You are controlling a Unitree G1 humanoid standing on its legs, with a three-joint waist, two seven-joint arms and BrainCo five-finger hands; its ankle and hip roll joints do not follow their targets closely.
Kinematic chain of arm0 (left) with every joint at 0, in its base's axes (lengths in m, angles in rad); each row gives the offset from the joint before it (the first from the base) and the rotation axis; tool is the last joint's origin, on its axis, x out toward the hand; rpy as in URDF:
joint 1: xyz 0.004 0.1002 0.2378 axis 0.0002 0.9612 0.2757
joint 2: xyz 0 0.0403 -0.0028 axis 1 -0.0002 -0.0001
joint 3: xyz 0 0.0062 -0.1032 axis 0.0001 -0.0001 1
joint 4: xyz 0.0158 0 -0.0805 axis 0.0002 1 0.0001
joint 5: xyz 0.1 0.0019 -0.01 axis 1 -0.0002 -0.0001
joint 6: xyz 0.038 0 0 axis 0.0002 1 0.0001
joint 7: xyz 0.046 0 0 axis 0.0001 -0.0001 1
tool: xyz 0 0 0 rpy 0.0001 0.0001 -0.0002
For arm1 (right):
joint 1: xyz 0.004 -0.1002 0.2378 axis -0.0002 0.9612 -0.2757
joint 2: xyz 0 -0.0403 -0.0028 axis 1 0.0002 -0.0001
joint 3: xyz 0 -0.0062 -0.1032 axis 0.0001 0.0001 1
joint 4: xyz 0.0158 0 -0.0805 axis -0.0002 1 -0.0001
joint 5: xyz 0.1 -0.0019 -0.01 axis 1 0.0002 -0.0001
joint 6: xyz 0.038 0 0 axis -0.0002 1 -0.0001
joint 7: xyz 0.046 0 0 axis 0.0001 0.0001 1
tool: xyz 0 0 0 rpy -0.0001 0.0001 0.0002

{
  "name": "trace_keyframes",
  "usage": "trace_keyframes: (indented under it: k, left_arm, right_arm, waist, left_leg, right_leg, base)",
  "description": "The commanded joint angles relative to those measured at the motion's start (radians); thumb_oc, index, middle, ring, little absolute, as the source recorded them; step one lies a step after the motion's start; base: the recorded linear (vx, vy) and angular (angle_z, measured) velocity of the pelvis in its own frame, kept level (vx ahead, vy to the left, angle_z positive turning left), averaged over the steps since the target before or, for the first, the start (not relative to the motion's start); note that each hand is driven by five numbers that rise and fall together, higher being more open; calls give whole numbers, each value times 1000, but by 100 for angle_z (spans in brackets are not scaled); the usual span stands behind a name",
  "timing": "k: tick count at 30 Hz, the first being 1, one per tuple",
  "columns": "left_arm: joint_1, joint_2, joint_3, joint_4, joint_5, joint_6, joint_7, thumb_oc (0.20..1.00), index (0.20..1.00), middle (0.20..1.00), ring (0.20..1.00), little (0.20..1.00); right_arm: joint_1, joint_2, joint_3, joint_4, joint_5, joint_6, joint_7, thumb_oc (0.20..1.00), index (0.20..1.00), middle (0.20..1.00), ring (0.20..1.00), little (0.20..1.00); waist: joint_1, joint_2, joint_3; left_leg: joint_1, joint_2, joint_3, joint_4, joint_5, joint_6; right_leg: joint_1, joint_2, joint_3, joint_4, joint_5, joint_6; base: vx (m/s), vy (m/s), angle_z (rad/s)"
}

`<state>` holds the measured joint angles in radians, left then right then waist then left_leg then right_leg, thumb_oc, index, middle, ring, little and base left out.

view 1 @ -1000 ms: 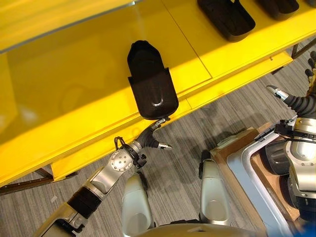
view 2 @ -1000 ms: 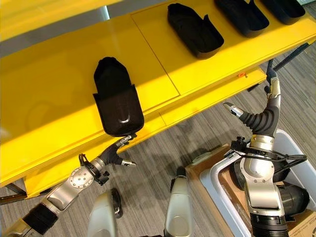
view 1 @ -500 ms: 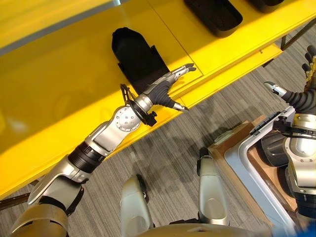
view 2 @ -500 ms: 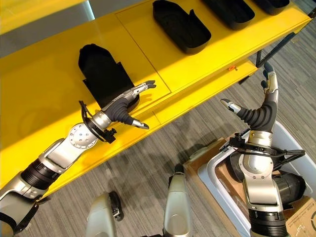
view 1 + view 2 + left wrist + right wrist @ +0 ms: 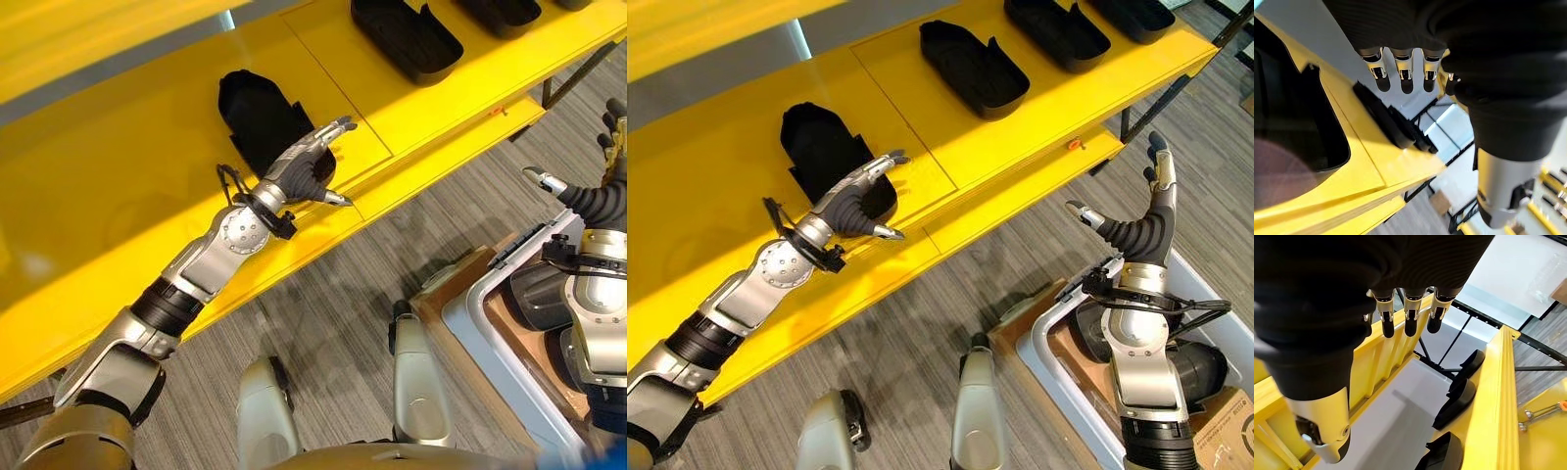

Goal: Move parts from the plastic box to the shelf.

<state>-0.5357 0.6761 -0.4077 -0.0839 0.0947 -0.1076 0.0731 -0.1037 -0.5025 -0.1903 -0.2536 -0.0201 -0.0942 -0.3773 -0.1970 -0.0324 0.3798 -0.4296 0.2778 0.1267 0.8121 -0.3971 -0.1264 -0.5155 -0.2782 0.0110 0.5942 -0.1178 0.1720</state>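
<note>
A black part (image 5: 257, 117) lies on the yellow shelf (image 5: 118, 186) at upper centre of the frame, with the left hand (image 5: 306, 168) over its near end, fingers straight and grasping nothing. The right hand (image 5: 1144, 220) is raised at right, fingers extended and empty, above the plastic box (image 5: 1058, 364) at lower right. More parts (image 5: 972, 69) sit further along the shelf. Risk: the part rests near the shelf's front edge, so a drag from the left hand could pull it off.
</note>
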Motion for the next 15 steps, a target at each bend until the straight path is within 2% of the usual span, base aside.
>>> trace_keyframes:
  k: [1,12,15]
  left_arm:
    - [-37,-18,-13,-56,-81,-73,17,1000,1000,1000,1000,1000]
    - [87,-129,-75,-95,-136,-61,-27,1000,1000,1000,1000,1000]
    - [91,-136,-87,-82,-136,-58,-31,1000,1000,1000,1000,1000]
  right_arm:
    - [-8,20,-51,-36,15,-51,-15,1000,1000,1000,1000,1000]
    - [-3,34,-47,-64,-4,-55,-39,1000,1000,1000,1000,1000]
    - [1,33,-48,-66,-6,-55,-41,1000,1000,1000,1000,1000]
  waist:
    - [3,-15,-18]
    - [12,-20,-7]
    - [12,-21,-5]
  left_leg:
    - [41,-2,-33,-83,86,1]
    - [36,-4,-41,-89,91,2]
    - [37,-4,-42,-91,93,2]
  right_leg:
    - [27,-22,5,92,-68,-38]
    - [28,-18,3,91,-70,-44]
    - [29,-18,2,92,-70,-44]
  base:
    - [0,0,0]
    - [-1,-3,0]
    - [-5,-11,0]
